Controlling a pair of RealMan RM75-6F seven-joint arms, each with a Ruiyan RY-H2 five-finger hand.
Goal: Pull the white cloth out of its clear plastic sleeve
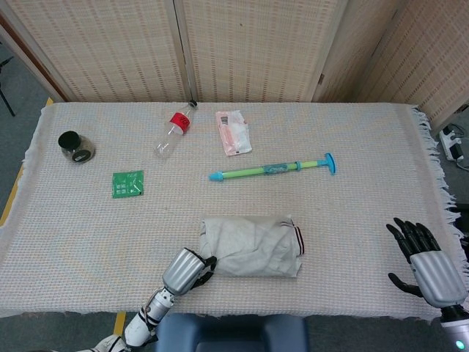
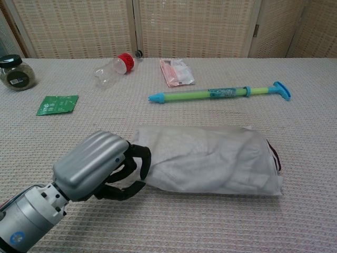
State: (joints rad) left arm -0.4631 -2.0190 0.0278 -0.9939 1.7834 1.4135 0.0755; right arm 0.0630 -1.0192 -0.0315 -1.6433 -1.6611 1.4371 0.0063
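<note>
The white cloth in its clear plastic sleeve (image 1: 253, 246) (image 2: 210, 159) lies flat near the table's front edge, its dark-trimmed open end pointing right. My left hand (image 1: 187, 270) (image 2: 100, 166) grips the sleeve's left end, its black fingers curled around the plastic there. My right hand (image 1: 425, 265) hovers at the table's right front corner with its fingers spread and nothing in it; the chest view does not show it.
Further back lie a green and blue pump tube (image 1: 272, 169), a pink-white packet (image 1: 233, 133), a clear bottle with a red label (image 1: 171, 133), a green card (image 1: 127, 183) and a dark-lidded jar (image 1: 76, 147). The woven tablecloth (image 1: 352, 205) covers the table.
</note>
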